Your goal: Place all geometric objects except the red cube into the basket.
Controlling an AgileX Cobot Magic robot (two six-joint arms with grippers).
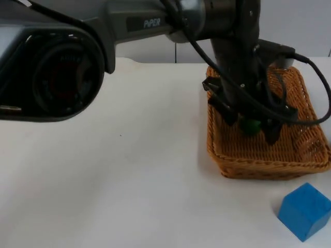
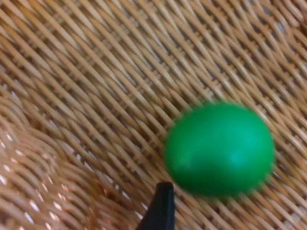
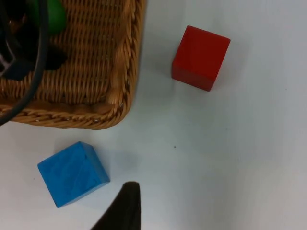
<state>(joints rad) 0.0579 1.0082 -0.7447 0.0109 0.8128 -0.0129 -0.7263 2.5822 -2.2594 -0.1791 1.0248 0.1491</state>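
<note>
One "PiPER" mark on left arm (image 1: 155, 23)

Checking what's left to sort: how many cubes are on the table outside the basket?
2. The blue cube lies on the table by the basket corner; the red cube sits on the table beside the basket's side. Others may be hidden behind the arms.

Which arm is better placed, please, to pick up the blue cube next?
The right: its wrist view looks down on the blue cube outside the wicker basket, while the left gripper is inside it over the green ball.
</note>
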